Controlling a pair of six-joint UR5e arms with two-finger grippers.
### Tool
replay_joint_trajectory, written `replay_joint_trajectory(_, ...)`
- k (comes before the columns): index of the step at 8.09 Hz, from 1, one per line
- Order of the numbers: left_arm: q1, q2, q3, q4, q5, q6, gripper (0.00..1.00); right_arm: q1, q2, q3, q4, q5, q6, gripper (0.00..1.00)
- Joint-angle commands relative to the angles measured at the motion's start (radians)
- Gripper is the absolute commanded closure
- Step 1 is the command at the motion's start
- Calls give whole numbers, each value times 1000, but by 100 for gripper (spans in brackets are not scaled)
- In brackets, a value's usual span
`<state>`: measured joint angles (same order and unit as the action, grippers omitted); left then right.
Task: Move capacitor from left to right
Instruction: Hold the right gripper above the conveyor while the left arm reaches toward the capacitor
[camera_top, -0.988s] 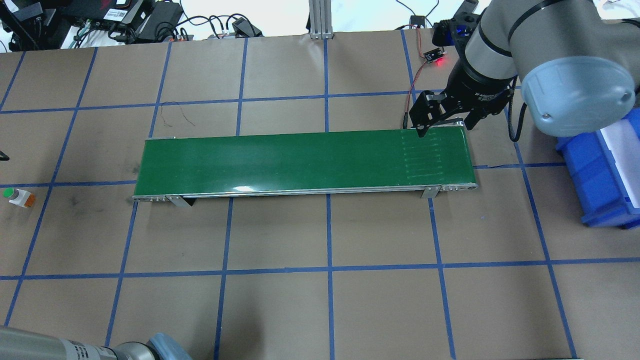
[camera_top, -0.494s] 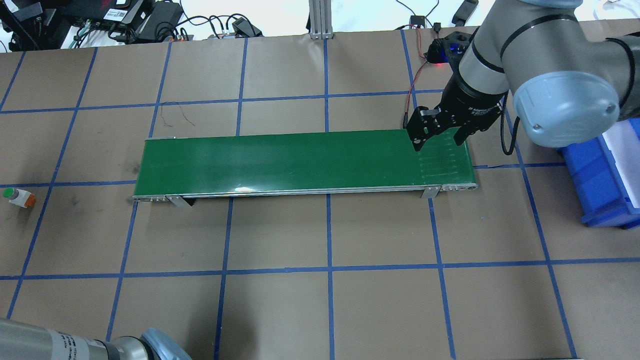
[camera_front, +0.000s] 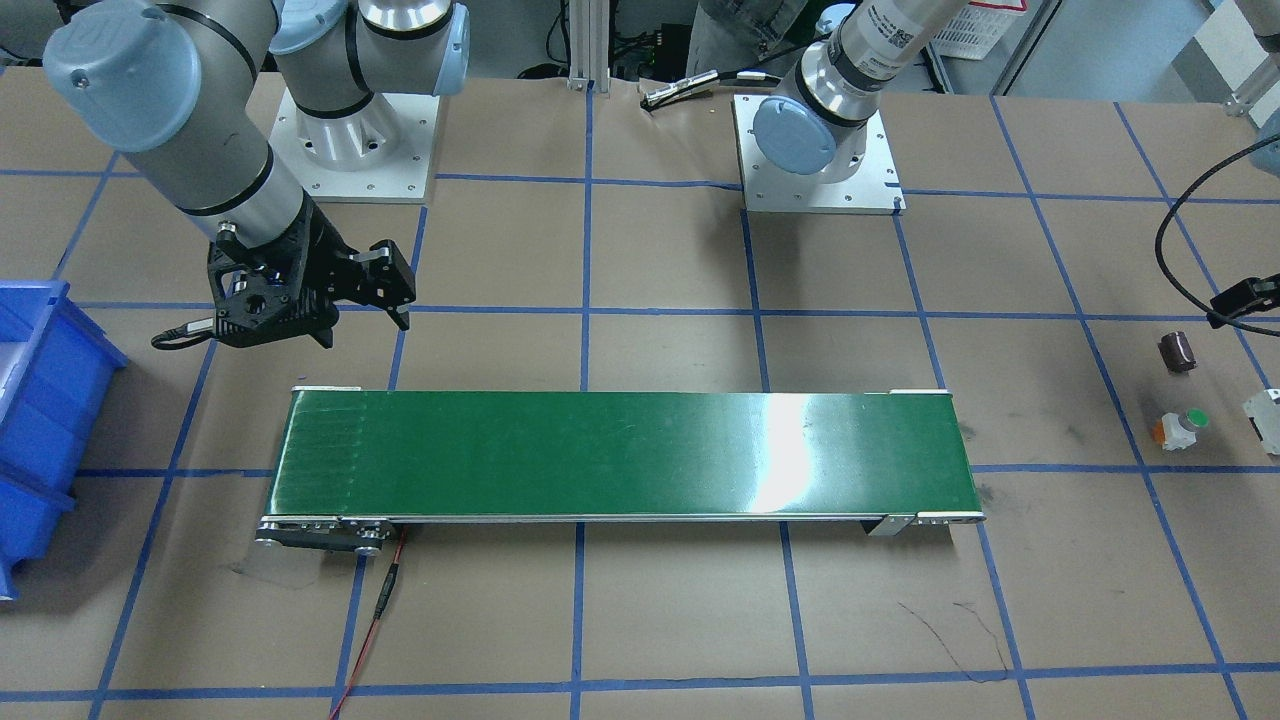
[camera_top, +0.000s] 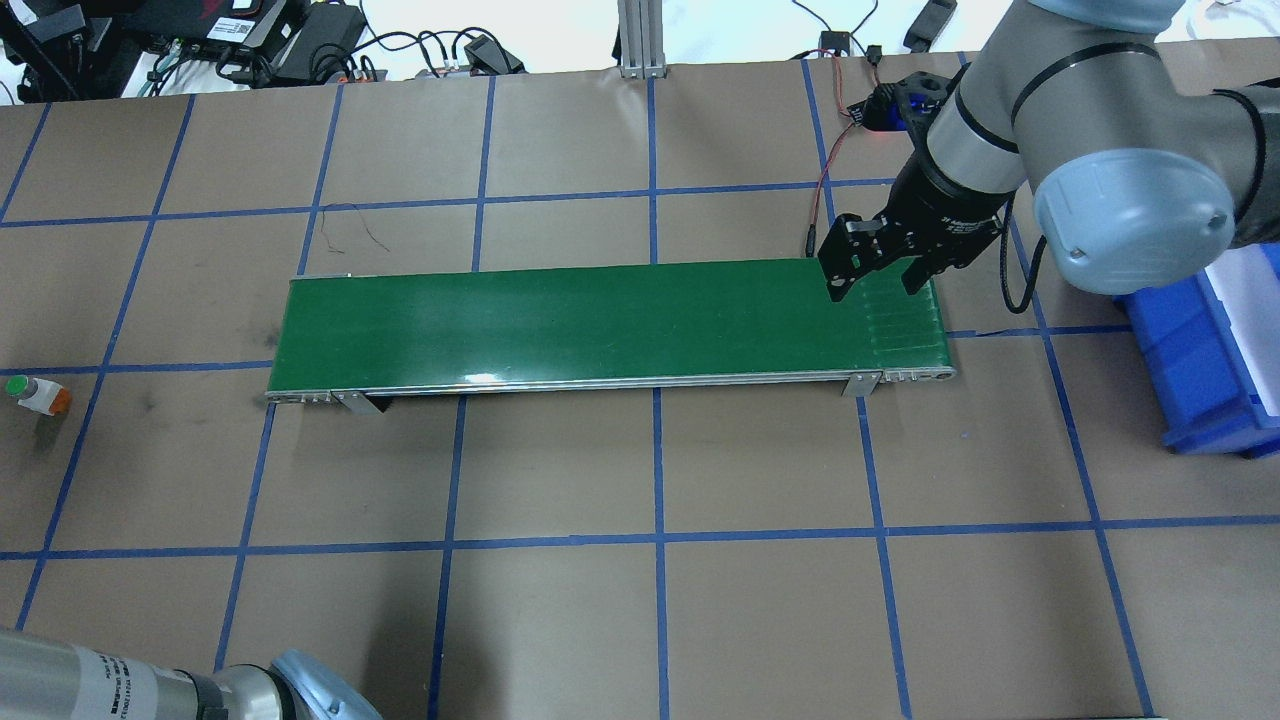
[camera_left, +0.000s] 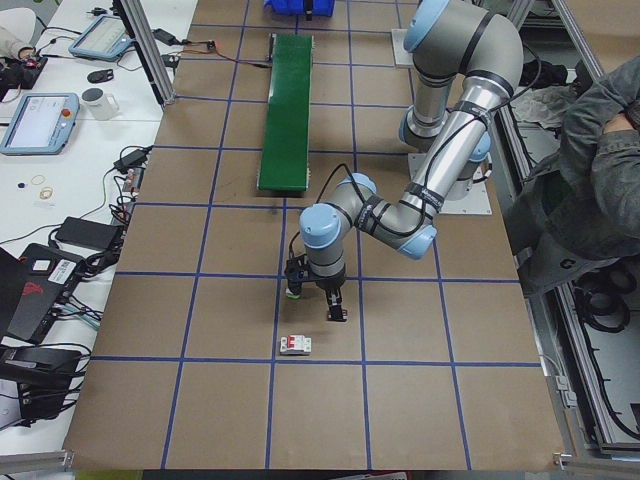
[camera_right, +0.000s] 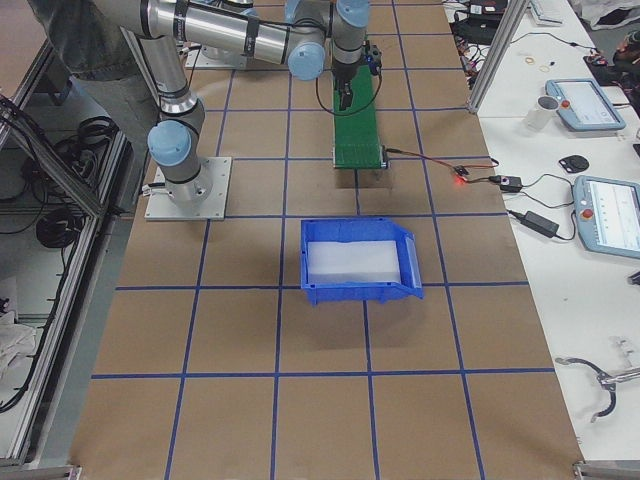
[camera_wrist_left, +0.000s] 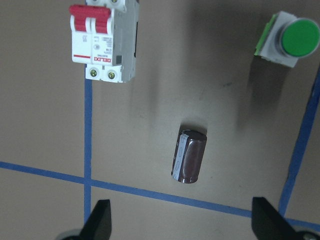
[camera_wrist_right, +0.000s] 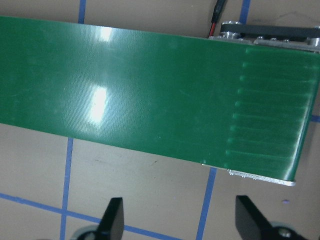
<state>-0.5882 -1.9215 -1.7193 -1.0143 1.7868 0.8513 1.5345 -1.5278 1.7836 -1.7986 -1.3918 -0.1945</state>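
My right gripper (camera_top: 874, 288) sits nearer me in the overhead view than a second ago, with its fingertips further in over the belt's (camera_top: 600, 320) far edge. Most of that shift comes in the first half second. The ribbed patch (camera_top: 900, 320) on the belt is closer to the right end. My left arm's elbow (camera_top: 310, 690) shows slightly more at the bottom edge.

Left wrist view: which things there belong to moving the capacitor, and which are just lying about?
Job in hand:
- capacitor, lying on its side on the table
- left gripper, open, holding nothing

Just lying about:
- circuit breaker with red switches
- green push button
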Motion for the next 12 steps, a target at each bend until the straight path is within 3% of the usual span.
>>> replay_joint_trajectory(1,11,-33,0,3,-39,-38,5,-20,18,-13,-68,-26,-2,0)
replay_joint_trajectory(2,22,-54,0,17,-64,-38,8,-20,20,-12,-68,-32,3,0)
replay_joint_trajectory(4,36,-79,-2,33,-127,82,9,-20,24,0,-158,48,4,0)
replay_joint_trajectory(6,36,-80,-37,101,-118,193,9,-22,34,14,-163,68,3,0)
replay_joint_trajectory(8,34,-85,-109,222,-109,221,6,-27,38,45,-171,150,1,0)
replay_joint_trajectory(12,41,-102,-114,226,-64,232,8,-28,61,52,-171,157,1,2)
